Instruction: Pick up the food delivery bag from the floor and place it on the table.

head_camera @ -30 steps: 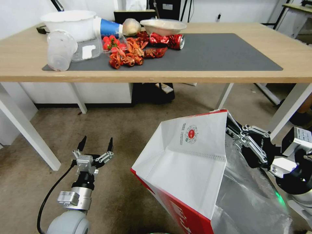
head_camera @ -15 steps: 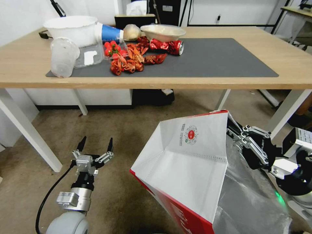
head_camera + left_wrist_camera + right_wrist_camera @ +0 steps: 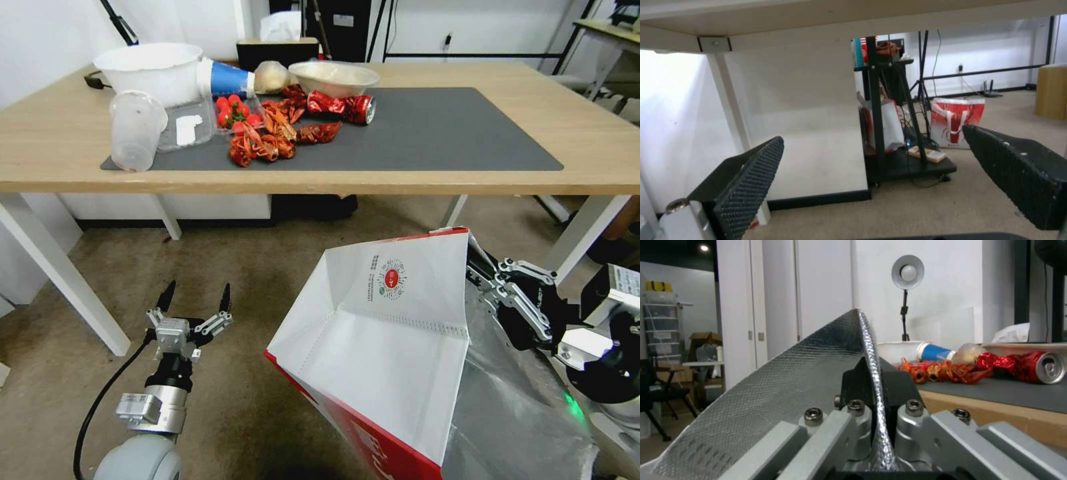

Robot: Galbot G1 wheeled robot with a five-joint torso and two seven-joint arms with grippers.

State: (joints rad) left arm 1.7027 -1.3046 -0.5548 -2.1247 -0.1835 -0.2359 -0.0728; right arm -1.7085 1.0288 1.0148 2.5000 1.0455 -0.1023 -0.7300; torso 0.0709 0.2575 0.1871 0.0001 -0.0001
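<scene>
A large rectangular light-wood table [image 3: 53, 133] with white legs spans the far side of the head view, topped by a dark grey rectangular mat [image 3: 433, 130]. Below it lies brownish-grey worn carpet floor [image 3: 247, 267]. In the near right, a large white paper food delivery bag [image 3: 383, 333] with red sides and silver foil lining hangs tilted above the carpet, in front of the table's near edge and lower than the tabletop. The right gripper [image 3: 483, 283] pinches the bag's foil rim; in the right wrist view its black fingertips [image 3: 893, 386] are closed on the foil edge [image 3: 871, 366]. The left gripper [image 3: 197, 297] hovers low over the carpet at near left, fingers spread and empty. On the mat's left end sit a white plastic tub [image 3: 150, 70], a clear plastic cup [image 3: 137, 130], red crayfish shells [image 3: 267, 133] and a crushed red drink can [image 3: 347, 105].
</scene>
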